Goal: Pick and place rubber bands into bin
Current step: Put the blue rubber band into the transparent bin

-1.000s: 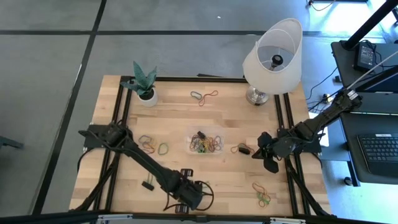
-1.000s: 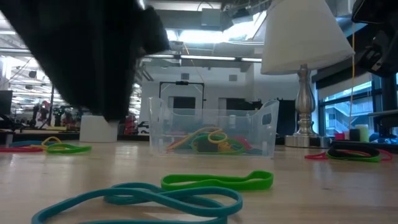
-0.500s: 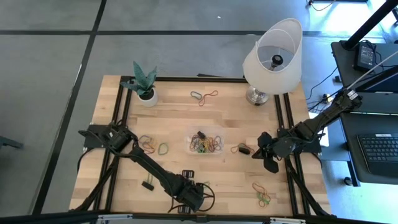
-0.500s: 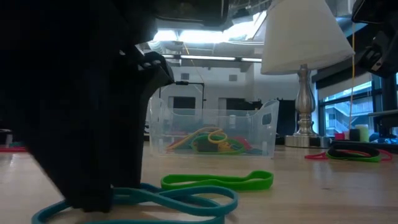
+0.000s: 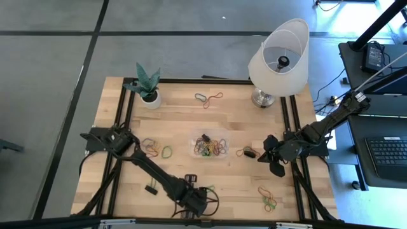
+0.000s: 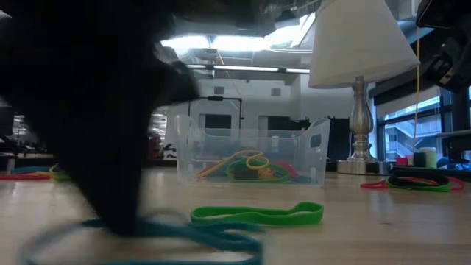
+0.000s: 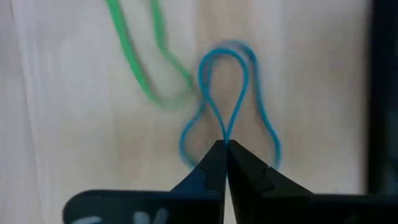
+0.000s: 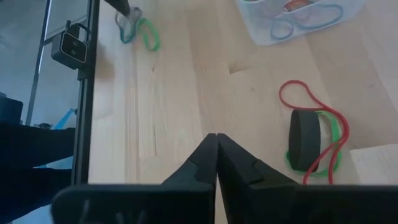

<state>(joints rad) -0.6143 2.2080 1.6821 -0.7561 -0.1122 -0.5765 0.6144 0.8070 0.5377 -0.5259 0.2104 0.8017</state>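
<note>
Left gripper (image 7: 225, 144): fingers pinched on blue rubber band (image 7: 217, 93); green band (image 7: 140, 68) just beside, seemingly touching. Right gripper (image 8: 216, 138): closed, empty.

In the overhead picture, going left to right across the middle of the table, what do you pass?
The loose rubber bands on the left, then the clear bin, then a small bunch of bands, then the right gripper, shut and empty above the table.
</note>
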